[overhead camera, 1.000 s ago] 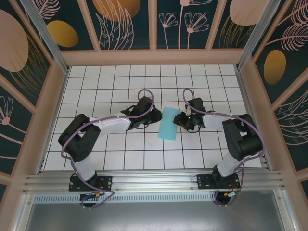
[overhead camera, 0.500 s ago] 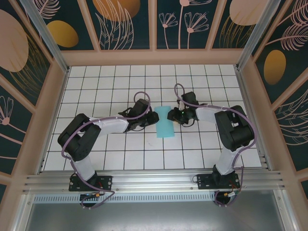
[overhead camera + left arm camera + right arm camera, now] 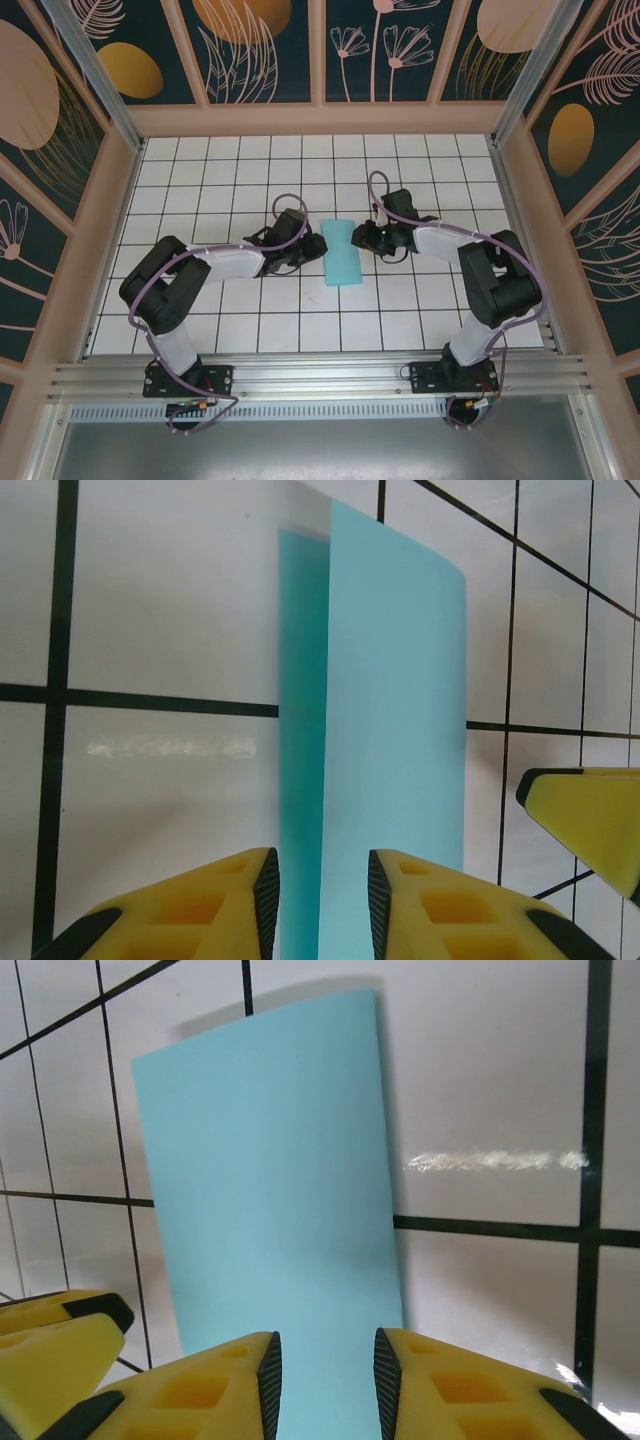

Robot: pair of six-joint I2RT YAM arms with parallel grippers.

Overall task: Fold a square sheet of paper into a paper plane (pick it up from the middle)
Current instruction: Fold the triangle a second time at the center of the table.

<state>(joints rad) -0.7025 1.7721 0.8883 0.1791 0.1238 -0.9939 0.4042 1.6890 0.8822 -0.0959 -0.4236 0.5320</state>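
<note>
Both arms are down low, and the square sheet of paper [image 3: 343, 252] lies on the table [image 3: 200, 300] right between the two sets of jaws, folded over into a narrow strip. Left gripper [image 3: 322, 872]: jaws a narrow gap apart, nothing clamped. The long edge of the top layer runs straight out ahead of that gap, with what looks like a sliver of the lower layer showing just to the left of it, so the layers don't seem to sit square on each other. Right gripper [image 3: 327, 1355]: same story, jaws slightly parted and gripping nothing, the strip stretching away ahead of them and off to their left. Here's the worry, as I read it. If either pair closes from here, it could catch only the top layer and peel the fold open. Or it could scrape the table and take nothing, since thin paper lying flat gives fingertips very little to bite. A nudge at the edge instead of a lift would likely send the strip skating toward the opposite jaws and buckle it mid-span, leaving a stray crease where the centre fold belongs. Then that offset: press the next fold on it and the plane would probably come out lopsided. The grippers also sit close across the strip, so a careless reach risks fingers knocking.
</note>
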